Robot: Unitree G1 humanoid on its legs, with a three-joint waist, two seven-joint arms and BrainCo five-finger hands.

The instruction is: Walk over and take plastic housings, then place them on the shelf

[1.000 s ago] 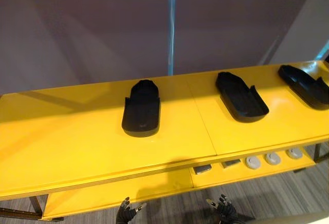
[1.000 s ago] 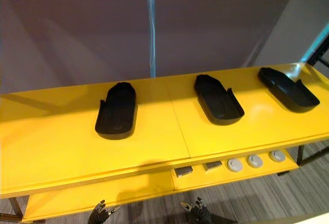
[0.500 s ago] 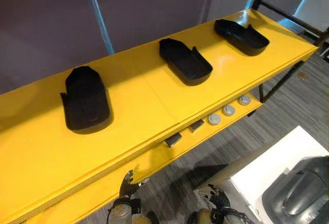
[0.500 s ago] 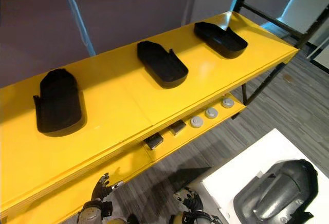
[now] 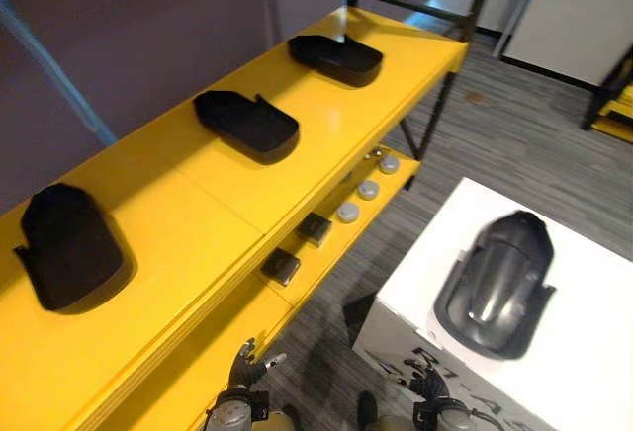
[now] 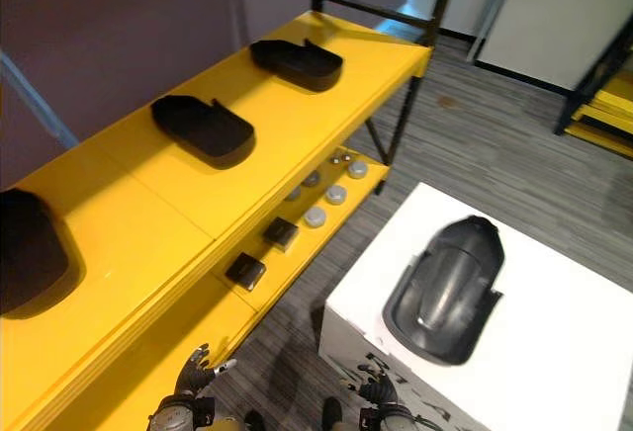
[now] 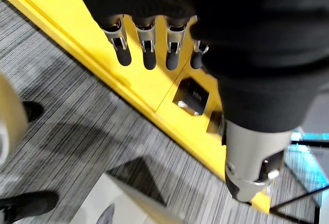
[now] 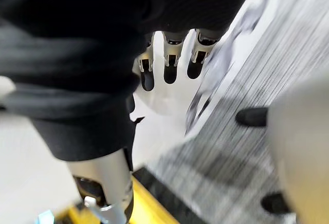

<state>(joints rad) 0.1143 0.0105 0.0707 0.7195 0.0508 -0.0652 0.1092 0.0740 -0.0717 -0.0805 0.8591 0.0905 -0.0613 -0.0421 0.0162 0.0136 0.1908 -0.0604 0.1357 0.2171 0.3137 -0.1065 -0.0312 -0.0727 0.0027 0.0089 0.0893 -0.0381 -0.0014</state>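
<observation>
step judged: approach to the pickup, no grasp yet. glossy dark-grey moulded plastic housing (image 5: 495, 286) lying hollow side up, alone on the white box-like table (image 5: 584, 362), right of the long yellow two-tier shelf (image 5: 208, 218). three matt black tray-shaped plastic housings (image 5: 247, 123) already spaced well apart along the shelf's top tier. small dark blocks (image 5: 281, 266) and grey round discs (image 5: 368, 190) on the lower tier.

left hand (image 5: 245, 370) low beside the shelf's edge, fingers straight, empty. right hand (image 5: 427, 387) low by the table's near corner, fingers likewise extended, nothing held.

next, probably: step closer to the table, raise both hands, close on the grey housing's opposite edges. smooth wide shell, so likely a two-handed lift.
</observation>
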